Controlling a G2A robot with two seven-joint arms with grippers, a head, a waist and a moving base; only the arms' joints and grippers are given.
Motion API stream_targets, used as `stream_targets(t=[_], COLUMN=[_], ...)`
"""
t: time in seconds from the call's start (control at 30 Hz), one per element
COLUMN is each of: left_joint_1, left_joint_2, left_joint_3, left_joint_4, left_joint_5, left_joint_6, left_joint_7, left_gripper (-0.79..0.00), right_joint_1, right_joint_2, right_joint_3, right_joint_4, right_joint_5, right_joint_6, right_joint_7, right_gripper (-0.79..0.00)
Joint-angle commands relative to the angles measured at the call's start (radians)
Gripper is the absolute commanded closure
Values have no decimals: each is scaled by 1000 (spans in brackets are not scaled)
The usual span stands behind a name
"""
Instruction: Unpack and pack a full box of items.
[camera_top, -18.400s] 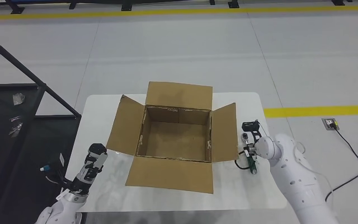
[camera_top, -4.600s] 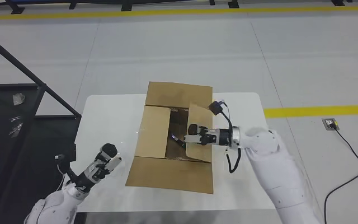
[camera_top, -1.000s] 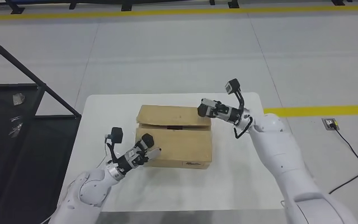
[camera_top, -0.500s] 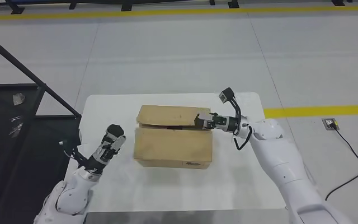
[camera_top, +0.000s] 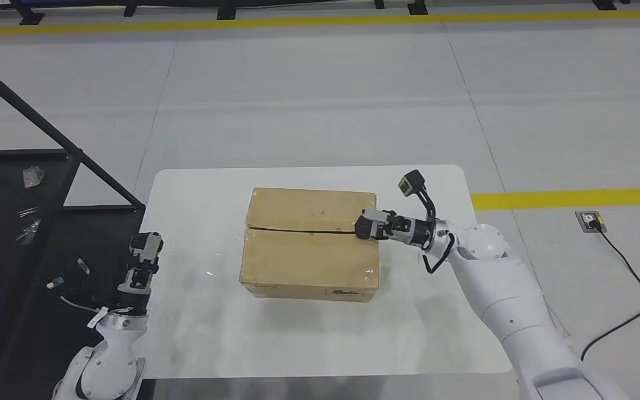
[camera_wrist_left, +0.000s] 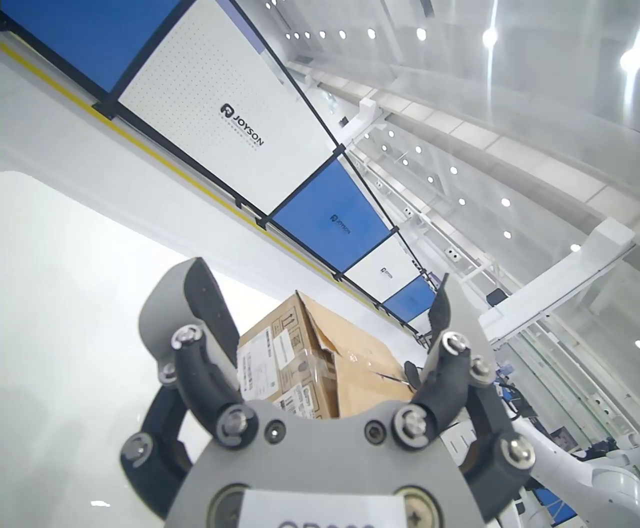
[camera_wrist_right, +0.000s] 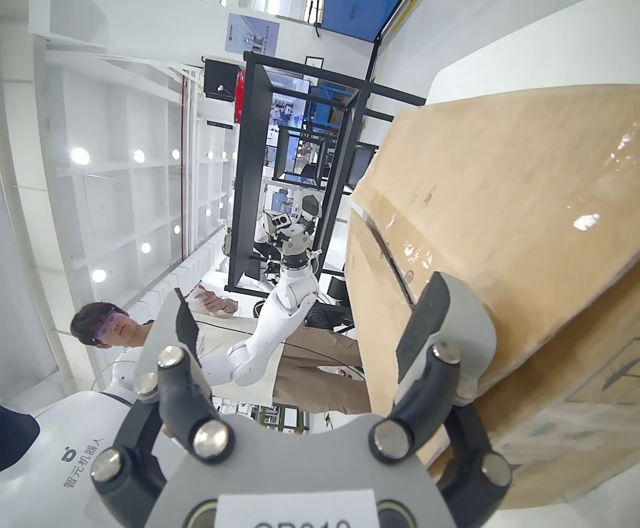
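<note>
Right gripper (camera_top: 364, 225), jaws wide, rests against closed brown cardboard box (camera_top: 310, 245), likely flattening its flaps; left gripper (camera_top: 146, 247) wide, well apart.

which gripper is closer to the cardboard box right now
Right. The right gripper is at the right end of the cardboard box, by the flap seam; the left gripper stands well apart, over the table's left edge.

A brown cardboard box (camera_top: 311, 245) sits at the middle of the white table (camera_top: 190, 200), its top flaps folded shut along a central seam.
</note>
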Motion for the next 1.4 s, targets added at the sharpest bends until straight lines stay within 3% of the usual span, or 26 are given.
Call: stream_targets(t=[0.0, 0.2, 0.33, 0.5, 0.63, 0.77, 0.93, 1.17, 1.37], left_joint_1=[0, 0, -11, -44, -63, -83, -106, -182, -279], left_joint_2=[0, 1, -7, -23, -36, -42, -41, -49, -72], left_joint_3=[0, -2, 29, 133, 191, 183, 204, 289, 360], left_joint_4=[0, 2, -11, 50, 90, 109, 142, 273, 400], left_joint_5=[2, 16, 299, 635, 660, 571, 771, 1073, 1160], left_joint_6=[-1, 12, 234, 430, 391, 367, 450, 544, 599], left_joint_7=[-1, -1, 106, 230, 285, 228, 216, 250, 267], left_gripper=[-785, -785, -785, -785, -785, -785, -785, -785, -785], right_joint_1=[0, 0, 0, 0, 0, 0, 0, 0, 0], right_joint_2=[0, 0, 0, 0, 0, 0, 0, 0, 0], right_joint_3=[0, 0, 0, 0, 0, 0, 0, 0, 0], right_joint_4=[-1, -1, -1, -1, -1, -1, -1, -1, -1], right_joint_5=[0, 0, 0, 0, 0, 0, 0, 0, 0], right_joint_6=[0, 0, 0, 0, 0, 0, 0, 0, 0], right_joint_7=[0, 0, 0, 0, 0, 0, 0, 0, 0], right_gripper=[-785, -785, -785, -785, -785, -785, -785, -785, -785])
